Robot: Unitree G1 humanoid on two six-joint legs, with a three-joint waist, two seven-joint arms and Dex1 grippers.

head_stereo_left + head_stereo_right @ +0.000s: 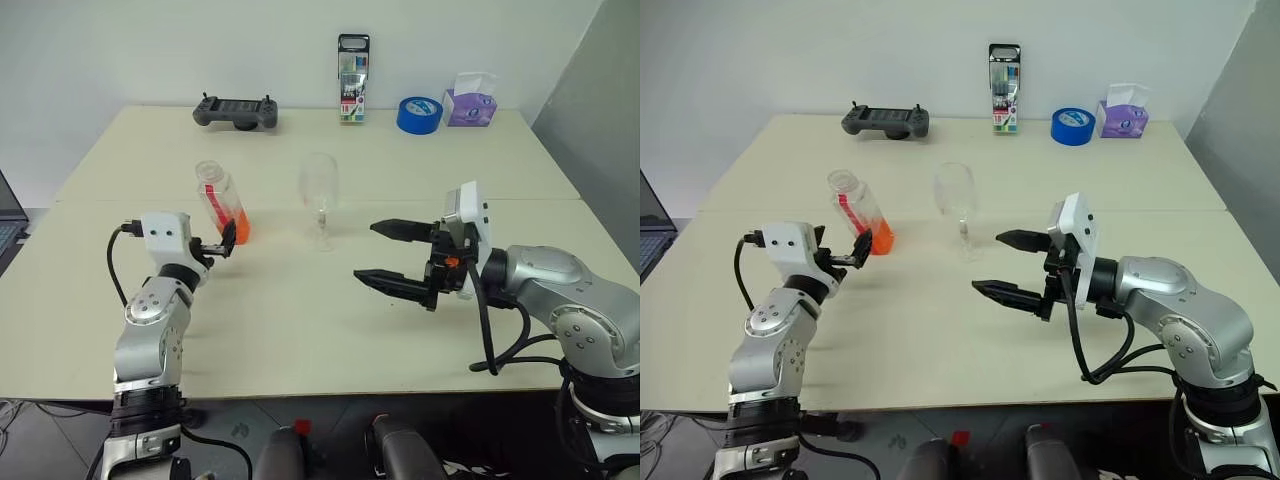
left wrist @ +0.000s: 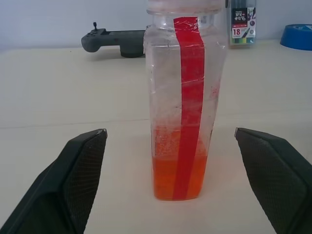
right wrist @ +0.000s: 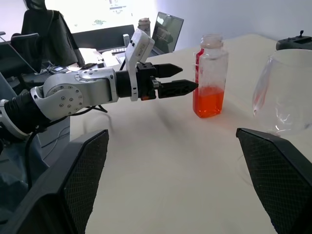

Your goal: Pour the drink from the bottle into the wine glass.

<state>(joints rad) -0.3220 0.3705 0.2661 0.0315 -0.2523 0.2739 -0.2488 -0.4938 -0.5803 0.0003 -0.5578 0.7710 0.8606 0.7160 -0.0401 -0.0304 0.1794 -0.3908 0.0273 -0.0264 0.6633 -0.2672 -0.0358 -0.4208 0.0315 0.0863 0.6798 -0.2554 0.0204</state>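
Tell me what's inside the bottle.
The bottle holds orange drink filling only its bottom part; droplets cling above. The red label strip covers a narrow band of the contents.

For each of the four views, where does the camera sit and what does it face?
Head views, left and right eye: look forward and down at the table; both arms show.
Left wrist view: faces the bottle between the open left gripper fingers.
Right wrist view: looks across the table at the left gripper, bottle and wine glass, between its own open right gripper fingers.
Shared: the bottle.
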